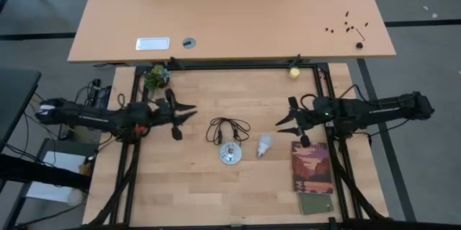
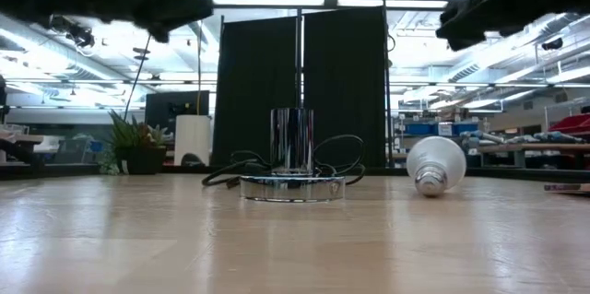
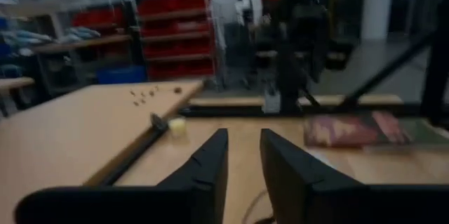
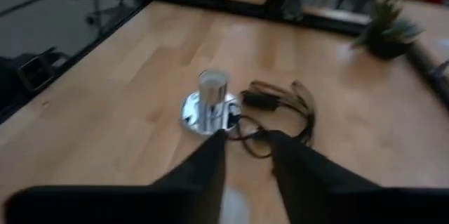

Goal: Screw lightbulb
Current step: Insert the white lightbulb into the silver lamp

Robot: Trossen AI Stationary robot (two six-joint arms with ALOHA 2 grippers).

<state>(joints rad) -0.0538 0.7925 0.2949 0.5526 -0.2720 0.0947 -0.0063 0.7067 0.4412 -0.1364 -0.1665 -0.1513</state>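
Near the left edge of the tabletop (image 1: 187, 179) the left gripper (image 1: 189, 110) hangs in the air with its fingers drawn together and nothing between them, pointing toward the middle; it is on the move and starting to open. Toward the middle of the tabletop a coiled black cord (image 1: 227, 128) runs to the silver socket (image 1: 230, 153), a round base with an upright chrome tube that opens upward. Just beside the socket, on its right, the lightbulb (image 1: 264, 145) lies on its side on the wood, untouched; its long axis runs roughly from the back edge toward the front edge, and in the low view its glass dome points away while its grey screw base faces the front edge. Farther right, the right gripper (image 1: 283, 120) hovers above the tabletop with its fingers only a narrow gap apart and empty. The lightbulb lies a little ahead of those fingertips and toward the front edge, below them on the wood, so the right arm is plainly the nearer one. My judgement is that the pick-up has not begun: the fingers would need to widen, come down, and close across the dome. Near the right front corner lies a booklet (image 1: 312, 167).
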